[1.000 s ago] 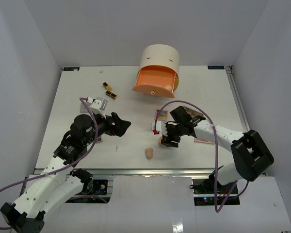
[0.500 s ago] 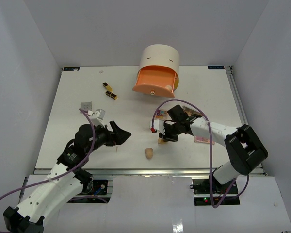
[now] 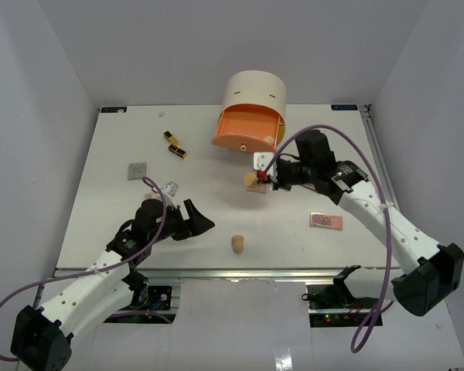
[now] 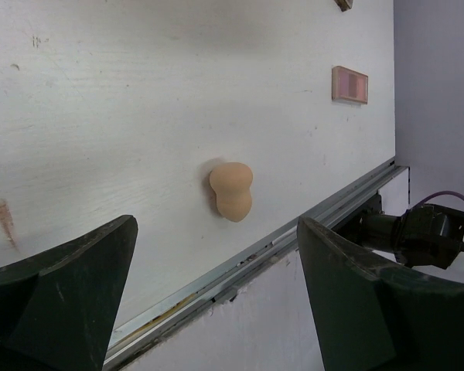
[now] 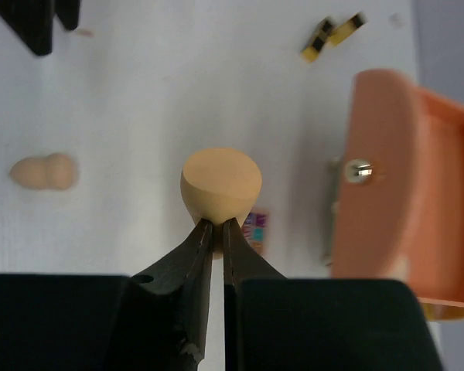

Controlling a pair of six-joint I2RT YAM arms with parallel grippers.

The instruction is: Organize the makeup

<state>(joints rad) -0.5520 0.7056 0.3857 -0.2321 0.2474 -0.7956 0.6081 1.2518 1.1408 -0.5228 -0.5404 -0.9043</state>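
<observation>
Starting at the far left, one small grey square (image 3: 138, 169) is lying flat on the table (image 3: 93, 239). My left gripper (image 3: 197, 226) is hovering near the front edge with its fingers (image 4: 69, 286) spread wide, gripping nothing. Toward the back, two lipstick tubes (image 3: 178, 151), black and gold, are lying just beside each other.

I am counting three sponges, one of them in the drawer. The loose sponge (image 3: 237, 244) is lying on its side near the front edge, between my two arms and ahead of my spread left fingers. The held sponge (image 5: 220, 182) is being pinched at its narrow end by my right gripper (image 5: 217, 226), whose fingers are pressing together on it. I am holding it over the table in front of the orange drawer (image 3: 246, 131). That single drawer is standing pulled out of the one cream drawer unit (image 3: 254, 93).

I am counting two palettes. The right palette (image 3: 326, 221) is lying flat in full view, well apart from the drawer.

The middle palette (image 3: 257, 188) is mostly covered by my right gripper and the held sponge, with only a colourful strip showing. A small tan shape (image 3: 148, 198) beside my left arm is too hidden to name. A corner of something (image 4: 342, 4) is being cut off at the top of the left wrist view.
</observation>
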